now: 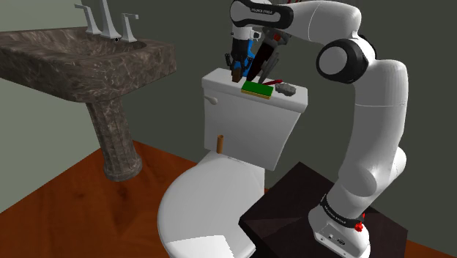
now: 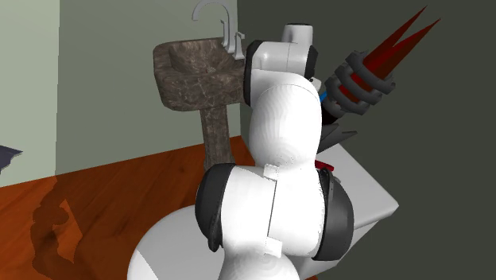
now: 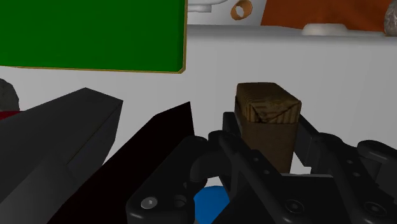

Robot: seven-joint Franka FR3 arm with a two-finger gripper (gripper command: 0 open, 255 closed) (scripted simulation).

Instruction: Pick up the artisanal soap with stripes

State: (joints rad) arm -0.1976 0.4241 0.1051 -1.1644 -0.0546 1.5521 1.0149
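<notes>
Soap block [image 3: 267, 118]: brown, faint darker stripes, upright, just beside the green sponge [image 3: 89, 32] on the white tank lid [image 1: 220, 79]. Gripper [image 3: 267, 137]: fingers clasped on the block's two side faces, low down. Cannot tell whether the block is clear of the lid.

Judgement: lift straight up, slowly and without tilting, and keep clear of the sponge's near edge. A grey lump [image 1: 286, 90] lies beyond the sponge, well out of the way. Soap may slip, so hold firm pressure.

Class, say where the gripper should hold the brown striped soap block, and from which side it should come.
Hold the brown soap block by its two flat opposite sides, coming from above the tank lid: it stands upright, and the gripper clasps it so.
</notes>
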